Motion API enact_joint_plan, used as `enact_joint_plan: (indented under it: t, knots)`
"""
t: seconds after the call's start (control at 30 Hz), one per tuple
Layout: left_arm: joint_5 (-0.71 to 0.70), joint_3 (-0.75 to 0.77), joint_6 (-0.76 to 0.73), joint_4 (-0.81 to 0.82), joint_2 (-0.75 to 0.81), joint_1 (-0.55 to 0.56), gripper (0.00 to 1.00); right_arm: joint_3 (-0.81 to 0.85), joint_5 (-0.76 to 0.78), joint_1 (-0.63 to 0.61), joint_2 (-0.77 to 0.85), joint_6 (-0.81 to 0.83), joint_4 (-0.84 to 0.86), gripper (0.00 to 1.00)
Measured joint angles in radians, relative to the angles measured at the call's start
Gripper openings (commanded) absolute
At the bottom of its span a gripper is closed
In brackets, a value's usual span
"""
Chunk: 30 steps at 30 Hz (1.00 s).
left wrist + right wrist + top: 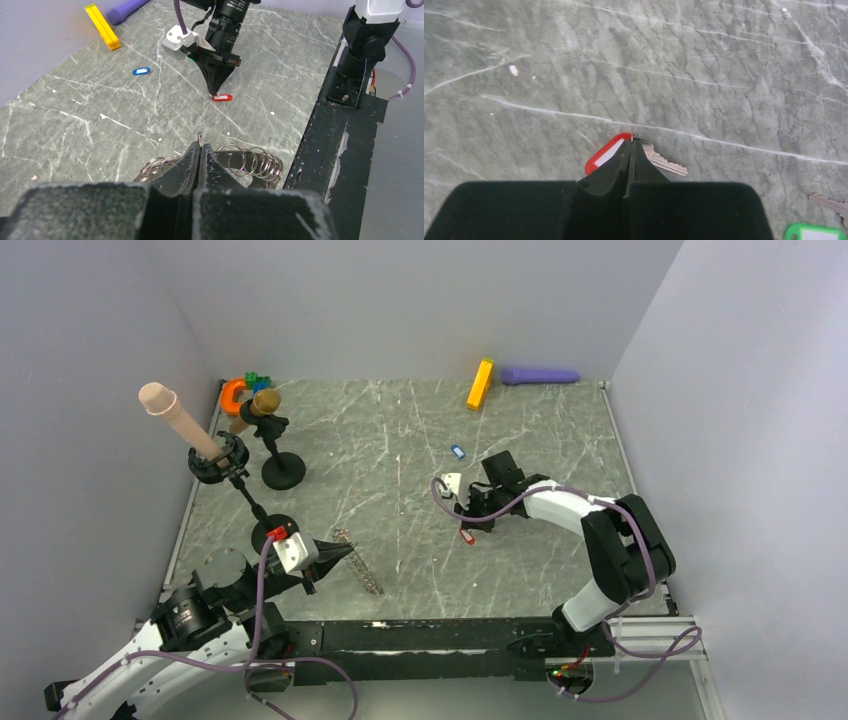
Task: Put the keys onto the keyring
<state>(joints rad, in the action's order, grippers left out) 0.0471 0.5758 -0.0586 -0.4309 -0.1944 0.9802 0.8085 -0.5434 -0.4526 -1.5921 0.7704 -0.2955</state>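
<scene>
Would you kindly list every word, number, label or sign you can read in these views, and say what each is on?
No readable text anywhere.
red key tag: white label window, looks blank.
green key tag: white label window, cut off by the frame edge, nothing legible.
blue key tag: too small to read.

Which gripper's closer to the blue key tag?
Right. The right gripper is just near-side of the blue key, tips down at the red key. The left gripper is farther off at the near left, shut on the keyring.
</scene>
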Motion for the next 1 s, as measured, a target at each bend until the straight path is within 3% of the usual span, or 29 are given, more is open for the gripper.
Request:
enact_joint_plan:
  t: [0.17, 0.5, 0.8, 1.0]
  knots:
    - [0.000, 0.000, 0.000, 0.001, -0.004, 0.000, 0.00, 0.055, -0.064, 0.008, 0.038, 0.011, -0.102, 0.00]
    - [0.001, 0.000, -0.001, 0.006, -0.018, 0.000, 0.00, 0.358, -0.323, 0.017, 0.051, 0.085, -0.394, 0.00]
    - [0.008, 0.001, -0.008, 0.018, -0.022, 0.000, 0.00, 0.710, -0.654, 0.019, 0.051, 0.535, -0.992, 0.00]
    - [0.019, 0.002, -0.013, 0.063, -0.057, 0.000, 0.00, 0.856, -0.803, 0.009, 0.051, 0.583, -1.140, 0.00]
